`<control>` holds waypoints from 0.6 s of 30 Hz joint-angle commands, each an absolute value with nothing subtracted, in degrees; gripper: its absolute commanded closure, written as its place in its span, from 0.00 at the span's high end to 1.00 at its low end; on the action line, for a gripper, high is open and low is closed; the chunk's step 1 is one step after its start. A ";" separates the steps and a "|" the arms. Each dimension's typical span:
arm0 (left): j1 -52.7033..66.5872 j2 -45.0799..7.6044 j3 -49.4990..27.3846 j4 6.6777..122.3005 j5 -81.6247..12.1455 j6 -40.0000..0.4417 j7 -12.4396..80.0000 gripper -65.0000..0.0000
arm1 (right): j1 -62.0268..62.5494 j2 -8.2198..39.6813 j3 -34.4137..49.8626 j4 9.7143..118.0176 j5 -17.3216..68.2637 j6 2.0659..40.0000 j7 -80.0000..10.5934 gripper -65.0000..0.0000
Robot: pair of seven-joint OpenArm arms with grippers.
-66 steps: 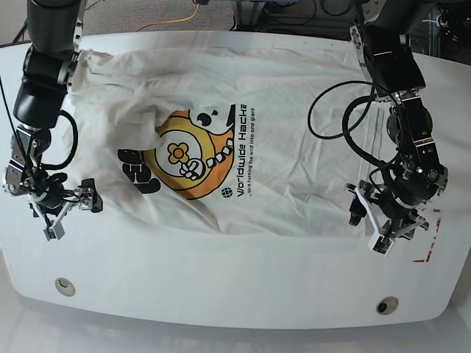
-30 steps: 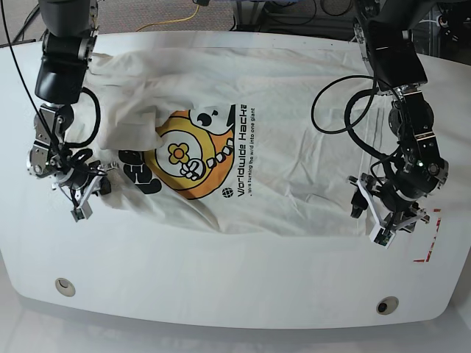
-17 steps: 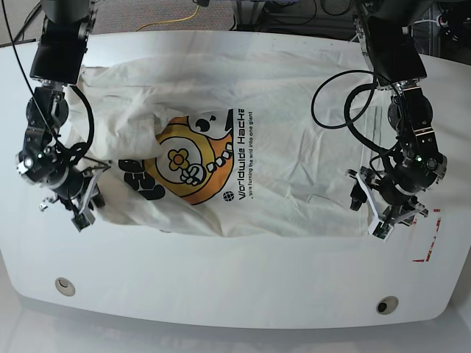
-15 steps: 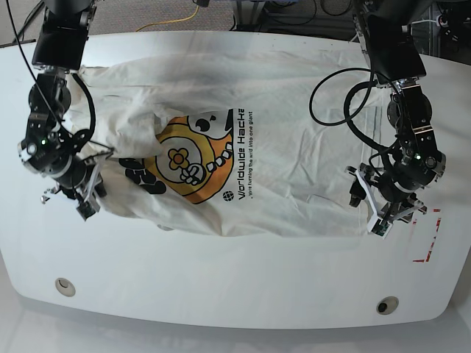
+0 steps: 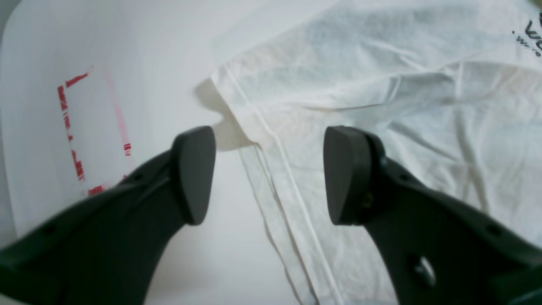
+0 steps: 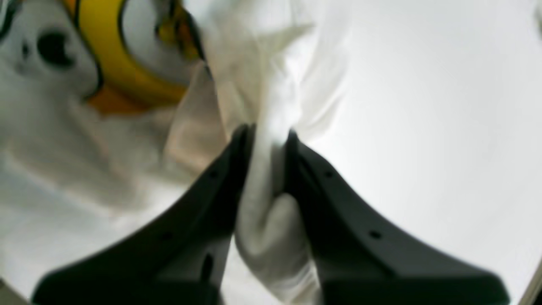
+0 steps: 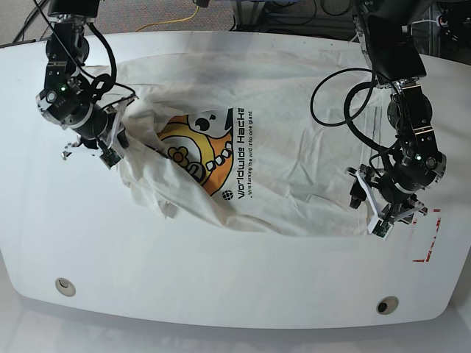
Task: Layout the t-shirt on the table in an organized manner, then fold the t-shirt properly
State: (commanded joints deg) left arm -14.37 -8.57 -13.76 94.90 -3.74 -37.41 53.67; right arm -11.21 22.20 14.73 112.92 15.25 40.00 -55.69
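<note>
The white t-shirt [image 7: 287, 132] lies graphic side up on the white table [image 7: 221, 294], with its yellow-orange graphic [image 7: 195, 151] partly covered by bunched cloth. My right gripper [image 7: 110, 147] at the base view's left is shut on a gathered fold of the shirt's edge and holds it lifted; the right wrist view shows the cloth [image 6: 271, 203] pinched in that gripper [image 6: 267, 135]. My left gripper [image 7: 368, 213] is open over the shirt's hem at the right. In the left wrist view that gripper [image 5: 269, 173] straddles the hem edge [image 5: 262, 144] without touching it.
A red-outlined rectangle mark [image 7: 427, 243] lies right of the left gripper and also shows in the left wrist view [image 5: 72, 131]. Two round grommet holes [image 7: 65, 285] [image 7: 387, 305] sit near the table's front edge. Black cables [image 7: 346, 110] loop over the shirt's right part.
My right gripper has closed on the shirt's left edge, then moved toward the table's far side, lifting and dragging the cloth over part of the graphic. The left arm has barely moved.
</note>
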 joint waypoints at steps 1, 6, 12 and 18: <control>-14.37 -8.57 -13.76 94.90 -3.74 -37.49 53.67 0.58 | -11.56 22.20 14.73 112.84 15.25 40.00 -55.69 0.09; -14.29 -8.57 -13.76 94.90 -3.74 -37.49 53.67 0.58 | -12.26 20.62 14.81 112.75 14.99 40.00 -55.69 0.19; -13.49 -8.57 -13.67 94.90 -3.74 -37.49 53.67 0.58 | -11.74 20.26 14.90 113.01 14.99 40.00 -55.69 0.64; -13.23 -8.57 -13.58 94.90 -3.74 -37.49 53.67 0.58 | -6.37 20.18 17.80 112.92 15.08 40.00 -55.87 1.00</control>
